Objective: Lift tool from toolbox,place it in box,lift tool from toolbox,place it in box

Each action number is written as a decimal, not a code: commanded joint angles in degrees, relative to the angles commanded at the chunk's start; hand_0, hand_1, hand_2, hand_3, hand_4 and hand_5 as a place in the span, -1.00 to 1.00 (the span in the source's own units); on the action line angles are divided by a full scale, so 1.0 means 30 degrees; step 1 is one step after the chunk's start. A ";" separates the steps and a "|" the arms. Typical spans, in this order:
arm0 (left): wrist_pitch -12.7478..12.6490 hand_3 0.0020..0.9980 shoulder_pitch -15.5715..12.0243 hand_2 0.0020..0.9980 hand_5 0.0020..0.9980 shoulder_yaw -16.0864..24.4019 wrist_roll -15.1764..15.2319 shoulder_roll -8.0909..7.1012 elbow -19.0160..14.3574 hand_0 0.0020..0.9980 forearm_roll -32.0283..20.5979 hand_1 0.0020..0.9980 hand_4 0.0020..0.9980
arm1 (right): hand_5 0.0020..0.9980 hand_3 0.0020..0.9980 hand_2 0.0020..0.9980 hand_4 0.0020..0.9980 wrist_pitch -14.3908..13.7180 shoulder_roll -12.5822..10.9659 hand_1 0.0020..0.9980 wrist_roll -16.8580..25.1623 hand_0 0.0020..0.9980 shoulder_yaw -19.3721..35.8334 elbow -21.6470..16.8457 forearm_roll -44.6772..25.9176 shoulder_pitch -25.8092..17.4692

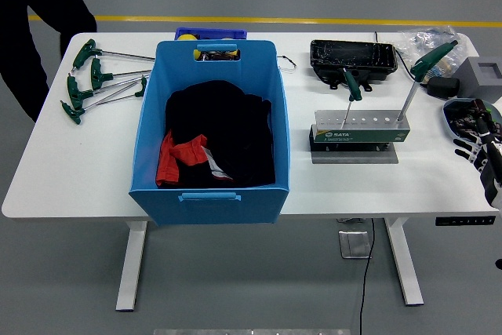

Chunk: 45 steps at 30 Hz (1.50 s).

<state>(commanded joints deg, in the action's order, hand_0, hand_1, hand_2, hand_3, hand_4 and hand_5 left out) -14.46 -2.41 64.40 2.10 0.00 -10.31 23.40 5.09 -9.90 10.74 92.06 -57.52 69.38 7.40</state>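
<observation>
Your right hand (480, 145) rests at the table's right edge, fingers loose and empty. Reach left to the tool stand (354, 136), grip a green T-handle (431, 60) upright, then carry it to the blue box (210, 135).

The table (70, 186) was white. The box (210, 135) was light blue, holding black cloth (227, 135) with a red patch. The T-handle tools (98, 80) had green grips and silver shafts. The tool stand (357, 132) was grey; the tray (353, 60) behind it glossy black
</observation>
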 joint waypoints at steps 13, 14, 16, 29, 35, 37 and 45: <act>0.0023 0.64 0.0339 0.55 0.84 0.1556 0.0811 0.0000 0.0000 0.41 0.0019 0.45 0.38 | 0.95 0.73 0.67 1.00 0.0006 0.0048 0.60 -0.0006 0.66 0.0062 0.0069 0.0009 0.0088; -0.0002 0.64 0.0419 0.55 0.84 0.1160 0.0705 -0.0009 0.0000 0.41 0.0014 0.45 0.38 | 0.95 0.73 0.67 1.00 0.0006 0.0049 0.60 -0.0005 0.66 0.0066 0.0070 0.0009 0.0090; -0.0207 0.64 0.0724 0.55 0.84 0.0211 0.0250 -0.0198 0.0000 0.41 0.0838 0.45 0.38 | 0.95 0.73 0.67 1.00 0.0003 0.0031 0.60 -0.0001 0.66 0.0078 0.0068 0.0013 0.0098; -0.1329 0.50 0.1142 0.50 0.91 -0.3208 0.1375 -0.0753 -0.0030 0.39 0.3835 0.42 0.22 | 0.94 0.73 0.67 1.00 -0.0022 0.0012 0.60 0.0001 0.66 0.0071 0.0065 0.0003 0.0113; -0.0321 0.59 0.1119 0.55 1.00 -0.5393 0.1960 -0.0868 -0.0182 0.41 -0.0809 0.44 0.40 | 0.95 0.72 0.67 1.00 -0.0029 -0.0013 0.60 0.0004 0.66 0.0119 0.0062 0.0014 0.0112; -0.0024 0.63 0.1149 0.62 1.00 -0.5571 0.1914 -0.0910 -0.0177 0.43 -0.2016 0.48 0.65 | 0.95 0.72 0.67 1.00 -0.0030 -0.0028 0.60 0.0004 0.66 0.0096 0.0064 0.0011 0.0166; 0.0173 0.63 0.1214 0.61 1.00 -0.5300 0.1754 -0.0921 -0.0064 0.44 -0.1939 0.49 0.70 | 0.94 0.72 0.67 1.00 -0.0052 -0.0089 0.60 0.0014 0.66 -0.0022 0.0045 -0.0006 0.0253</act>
<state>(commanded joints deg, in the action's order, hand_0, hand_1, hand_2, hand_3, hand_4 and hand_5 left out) -13.94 1.23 48.50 7.36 -2.76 -10.50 17.58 4.94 -10.17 10.79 91.99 -57.38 69.36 8.15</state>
